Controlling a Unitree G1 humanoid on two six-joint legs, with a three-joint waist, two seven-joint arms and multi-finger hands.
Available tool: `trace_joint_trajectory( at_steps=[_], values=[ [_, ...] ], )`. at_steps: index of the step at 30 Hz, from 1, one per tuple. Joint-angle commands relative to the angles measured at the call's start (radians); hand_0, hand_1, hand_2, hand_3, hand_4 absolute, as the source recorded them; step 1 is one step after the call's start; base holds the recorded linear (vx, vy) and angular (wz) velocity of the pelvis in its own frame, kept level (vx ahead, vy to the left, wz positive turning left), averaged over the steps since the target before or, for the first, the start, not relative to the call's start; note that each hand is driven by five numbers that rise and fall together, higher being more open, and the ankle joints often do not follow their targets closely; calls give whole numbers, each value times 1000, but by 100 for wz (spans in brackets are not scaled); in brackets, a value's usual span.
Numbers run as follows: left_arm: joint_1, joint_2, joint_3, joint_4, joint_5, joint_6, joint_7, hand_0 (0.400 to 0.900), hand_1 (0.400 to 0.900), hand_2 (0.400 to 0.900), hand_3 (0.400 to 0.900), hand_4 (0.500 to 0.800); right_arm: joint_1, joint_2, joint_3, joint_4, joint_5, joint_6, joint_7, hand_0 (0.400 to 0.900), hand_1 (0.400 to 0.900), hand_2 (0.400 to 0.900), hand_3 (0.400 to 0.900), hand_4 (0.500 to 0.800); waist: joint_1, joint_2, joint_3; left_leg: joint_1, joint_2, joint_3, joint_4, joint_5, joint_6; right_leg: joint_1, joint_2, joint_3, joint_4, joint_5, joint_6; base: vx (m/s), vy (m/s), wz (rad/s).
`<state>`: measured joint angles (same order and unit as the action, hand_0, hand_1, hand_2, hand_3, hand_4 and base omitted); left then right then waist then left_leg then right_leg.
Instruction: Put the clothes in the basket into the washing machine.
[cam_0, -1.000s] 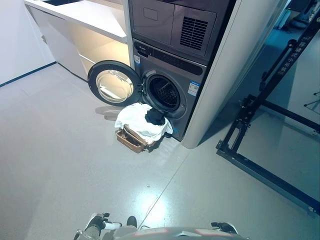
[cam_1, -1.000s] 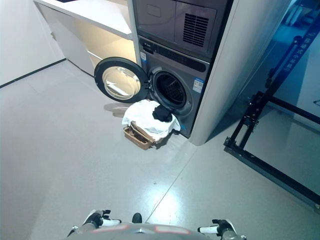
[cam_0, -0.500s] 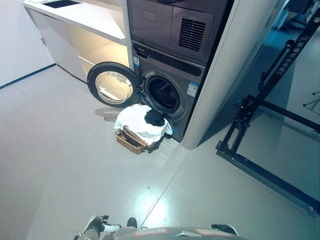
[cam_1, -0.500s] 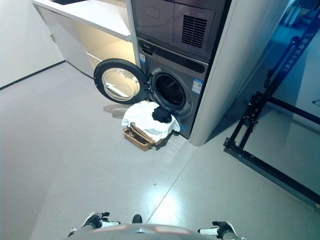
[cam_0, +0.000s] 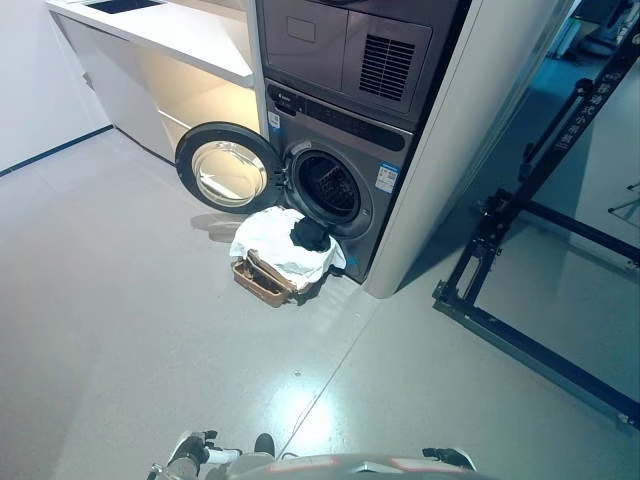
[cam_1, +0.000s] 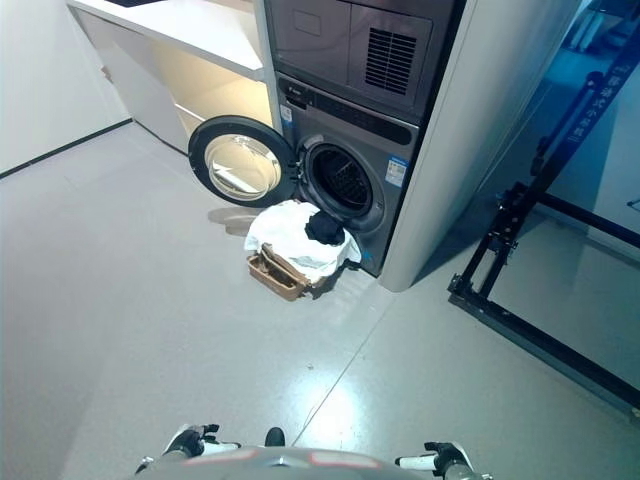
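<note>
A brown wicker basket (cam_0: 257, 282) stands on the grey floor in front of a dark grey washing machine (cam_0: 345, 130). White cloth (cam_0: 272, 240) is heaped over the basket, with a black garment (cam_0: 310, 235) on top at the machine side. The machine's round door (cam_0: 228, 168) is swung open to the left and the drum opening (cam_0: 328, 187) shows. My left hand (cam_1: 200, 441) and right hand (cam_1: 436, 460) hang low at the bottom edge, far from the basket, open and empty.
A second grey appliance (cam_0: 345, 45) is stacked on the washer. A white counter (cam_0: 170, 35) runs along the left. A pale panel (cam_0: 455, 150) stands right of the machine. A black metal frame (cam_0: 520, 335) lies on the floor at the right.
</note>
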<state>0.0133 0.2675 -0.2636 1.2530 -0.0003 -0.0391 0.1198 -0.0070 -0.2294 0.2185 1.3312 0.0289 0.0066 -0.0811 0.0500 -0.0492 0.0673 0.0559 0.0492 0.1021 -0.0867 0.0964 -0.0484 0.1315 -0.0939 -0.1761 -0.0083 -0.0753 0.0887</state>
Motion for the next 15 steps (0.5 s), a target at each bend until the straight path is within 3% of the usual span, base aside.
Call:
trace_joint_trajectory(
  at_steps=[1, 6, 8, 10, 12, 15],
  values=[
    [-56, 6, 44, 72, -13, 9, -2, 900, 900, 900, 900, 800, -41, -36, 36, 3, 12, 4, -2, 900, 900, 900, 900, 800, 12, 22, 15, -37, -62, -32, 6, -26, 39, -78, -34, 3, 111, 109, 68, 35, 61, -1],
    [-66, 15, 51, 66, -20, 8, -1, 900, 900, 900, 900, 800, -47, -41, 24, -9, 24, 1, -2, 900, 900, 900, 900, 800, 11, 24, 28, -37, -88, -45, 26, -43, 66, -120, -60, 17, 246, 126, 71, 60, 136, 11],
    [-70, 21, 50, 64, -18, 10, -5, 900, 900, 900, 900, 800, -39, -46, 10, -12, 36, -2, 2, 900, 900, 900, 900, 800, -3, 24, 50, -19, -118, -62, 31, -54, 91, -187, -102, 44, 426, 274, 67, 95, 222, 33],
    [-81, 28, 39, 60, -18, 15, -7, 900, 900, 900, 900, 800, -37, -52, 7, -18, 44, -1, -1, 900, 900, 900, 900, 800, -25, 41, 86, 1, -119, -82, 36, -56, 106, -269, -103, 84, 559, 362, 56, 48, 193, 41],
    [-93, 31, 28, 59, -14, 20, -10, 900, 900, 900, 900, 800, -37, -59, 0, -19, 61, -5, -9, 900, 900, 900, 900, 800, -48, 62, 105, 9, -106, -110, 44, -62, 108, -345, -58, 117, 619, 310, 39, 103, 109, 43],
    [-106, 35, 25, 57, -16, 19, -7, 900, 900, 900, 900, 800, -28, -63, -14, -1, 81, -6, -13, 900, 900, 900, 900, 800, -77, 60, 104, 48, -114, -143, 39, -94, 105, -429, -21, 106, 549, 257, 30, 290, 7, 41]
  ],
)
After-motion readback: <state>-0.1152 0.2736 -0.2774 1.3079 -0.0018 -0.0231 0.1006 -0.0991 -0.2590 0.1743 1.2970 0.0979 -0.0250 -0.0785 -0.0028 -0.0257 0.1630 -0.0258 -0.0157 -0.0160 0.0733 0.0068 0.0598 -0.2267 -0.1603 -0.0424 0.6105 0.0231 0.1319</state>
